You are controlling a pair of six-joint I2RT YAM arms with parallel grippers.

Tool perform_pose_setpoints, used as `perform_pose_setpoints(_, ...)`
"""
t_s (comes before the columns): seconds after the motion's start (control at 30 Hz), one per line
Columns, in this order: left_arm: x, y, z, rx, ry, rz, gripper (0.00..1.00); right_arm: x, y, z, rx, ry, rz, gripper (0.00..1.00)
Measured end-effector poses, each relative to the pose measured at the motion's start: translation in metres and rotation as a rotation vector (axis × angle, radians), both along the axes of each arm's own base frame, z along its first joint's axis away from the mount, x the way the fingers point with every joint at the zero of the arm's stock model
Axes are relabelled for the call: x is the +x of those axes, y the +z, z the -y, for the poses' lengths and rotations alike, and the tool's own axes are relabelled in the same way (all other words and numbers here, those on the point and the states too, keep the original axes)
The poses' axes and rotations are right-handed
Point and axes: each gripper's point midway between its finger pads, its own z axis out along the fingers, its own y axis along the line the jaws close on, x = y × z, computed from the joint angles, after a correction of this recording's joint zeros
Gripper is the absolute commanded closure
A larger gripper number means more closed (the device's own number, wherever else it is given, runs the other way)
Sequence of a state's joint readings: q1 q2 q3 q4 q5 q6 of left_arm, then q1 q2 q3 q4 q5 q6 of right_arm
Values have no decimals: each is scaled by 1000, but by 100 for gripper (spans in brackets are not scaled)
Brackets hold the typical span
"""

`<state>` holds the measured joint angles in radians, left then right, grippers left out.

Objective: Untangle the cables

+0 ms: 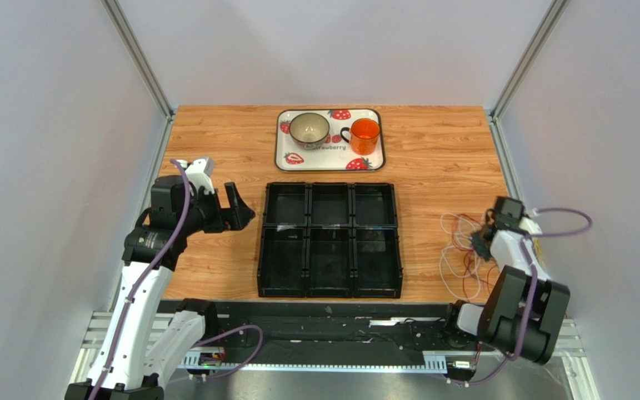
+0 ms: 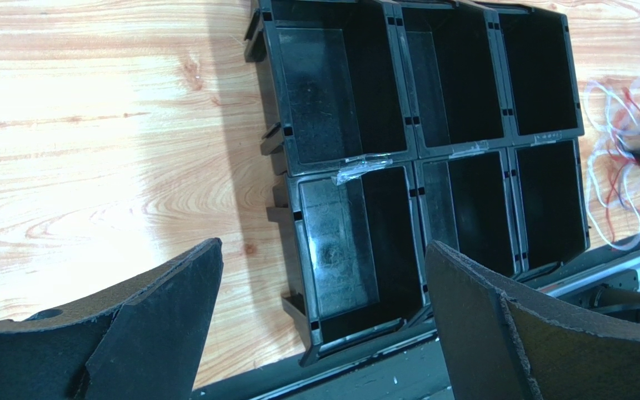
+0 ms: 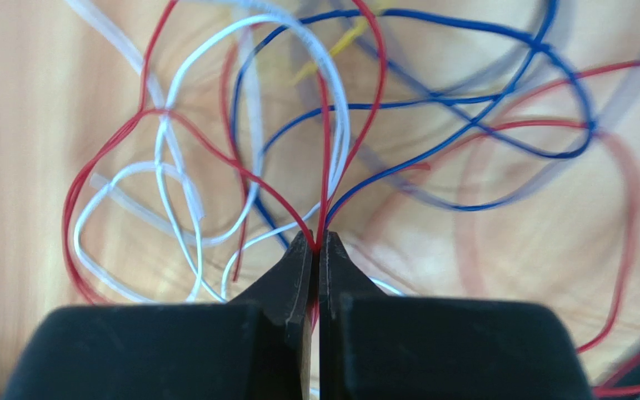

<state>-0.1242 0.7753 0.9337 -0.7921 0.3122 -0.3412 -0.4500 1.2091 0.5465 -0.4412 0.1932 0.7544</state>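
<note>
the right tool point(image 3: 316, 243) is clamped on a red strand point(image 3: 324, 150) of the cables point(image 3: 252, 108) (light, limp, slippery; best gripped near crossings), left tool point(image 2: 323, 250) apart.

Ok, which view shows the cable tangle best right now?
Right wrist: the cables fill the frame, red, blue and white loops distinct, the right tool shut on red strands. Top external shows the cables as a small faint heap by the right arm; left wrist catches only a far edge.
</note>
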Motion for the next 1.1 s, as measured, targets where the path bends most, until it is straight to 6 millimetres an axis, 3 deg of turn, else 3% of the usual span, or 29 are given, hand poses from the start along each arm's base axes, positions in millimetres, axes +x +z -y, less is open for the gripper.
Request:
perform_pose_setpoints(0.27, 0, 1, 0, 0, 1, 5, 1, 123, 38, -106, -35, 429, 48, 100)
perform_pose_setpoints(0.37, -1, 2, -1, 3, 5, 10, 1, 142, 36, -129, -50, 490, 32, 100)
perform_pose_setpoints(0.4, -1, 2, -1, 3, 6, 12, 1, 142, 33, -132, -55, 500, 15, 95)
perform_pose_setpoints(0.43, -1, 2, -1, 3, 7, 13, 1, 139, 31, -132, -61, 500, -1, 79)
perform_pose_setpoints(0.47, -1, 2, -1, 3, 7, 13, 1, 134, 29, -128, -70, 495, -25, 53)
perform_pose_setpoints(0.57, -1, 2, -1, 3, 7, 13, 1, 126, 27, -117, -100, 479, -73, 24)
perform_pose_setpoints(0.67, 0, 2, -1, 3, 7, 11, 1, 114, 37, -102, -160, 460, -114, 21)
perform_pose_setpoints(0.8, 0, 0, -1, 4, 6, 5, 1, 103, 75, -75, -220, 392, -62, 20)
perform_pose_setpoints(0.83, 0, -1, -1, 4, 6, 3, 1, 98, 94, -62, -246, 352, -25, 20)
perform_pose_setpoints(0.97, 0, -2, -1, 4, 5, 0, 1, 72, 127, -5, -334, 147, 9, 14)
perform_pose_setpoints(1.1, 0, -1, 0, 2, 2, -1, 1, 41, 128, 35, -357, -7, -25, 14)
